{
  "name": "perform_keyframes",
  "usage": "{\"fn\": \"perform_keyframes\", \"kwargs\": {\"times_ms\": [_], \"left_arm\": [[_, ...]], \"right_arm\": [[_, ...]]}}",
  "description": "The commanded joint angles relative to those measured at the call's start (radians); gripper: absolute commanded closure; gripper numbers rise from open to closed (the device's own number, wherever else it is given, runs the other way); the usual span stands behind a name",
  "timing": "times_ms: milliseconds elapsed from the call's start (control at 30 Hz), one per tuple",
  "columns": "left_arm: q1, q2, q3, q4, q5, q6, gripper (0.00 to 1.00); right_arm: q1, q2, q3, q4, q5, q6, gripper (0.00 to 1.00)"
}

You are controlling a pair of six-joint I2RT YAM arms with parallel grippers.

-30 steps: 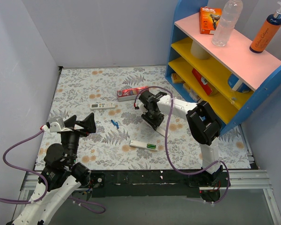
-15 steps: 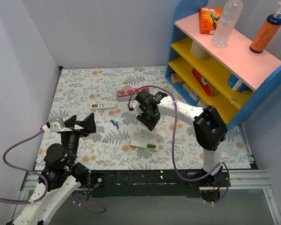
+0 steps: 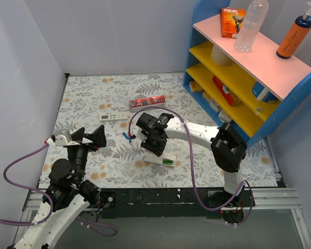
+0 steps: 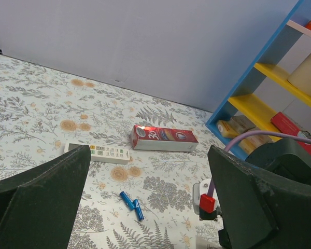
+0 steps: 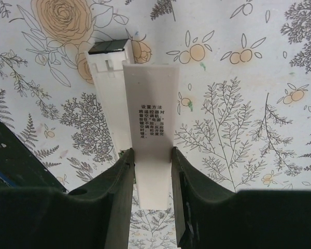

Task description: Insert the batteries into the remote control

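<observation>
A white remote control [image 3: 114, 116] lies buttons up at the back left, also in the left wrist view [image 4: 97, 153]. Two blue batteries [image 3: 127, 136] lie together on the mat [image 4: 131, 203]. A second white bar [image 3: 159, 161] lies nearer, with a green patch at its right end. My right gripper [image 3: 154, 144] hangs over its left end, shut on a flat white cover plate with printed text [image 5: 151, 119]. The bar [image 5: 106, 93] lies just below the plate. My left gripper [image 3: 87, 139] is open and empty, raised at the near left [image 4: 145, 207].
A red carton [image 3: 147, 103] lies behind the right arm, also in the left wrist view [image 4: 164, 138]. A blue shelf unit [image 3: 197, 62] with yellow and pink boards stands at the right with bottles and boxes. Grey walls close the left and back.
My right gripper has moved left and toward the near edge with the white cover plate, ending over the nearer white bar. The left arm has not moved.
</observation>
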Motion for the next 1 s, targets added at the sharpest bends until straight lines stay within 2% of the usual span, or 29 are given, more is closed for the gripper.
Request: {"fn": "perform_keyframes", "kwargs": {"times_ms": [0, 967], "left_arm": [[0.011, 0.015, -0.006, 0.011, 0.003, 0.013, 0.02], [0.012, 0.015, -0.006, 0.011, 0.008, 0.014, 0.02]], "right_arm": [[0.017, 0.016, 0.043, -0.033, -0.024, -0.021, 0.78], [0.068, 0.072, 0.033, -0.047, -0.035, -0.043, 0.76]]}}
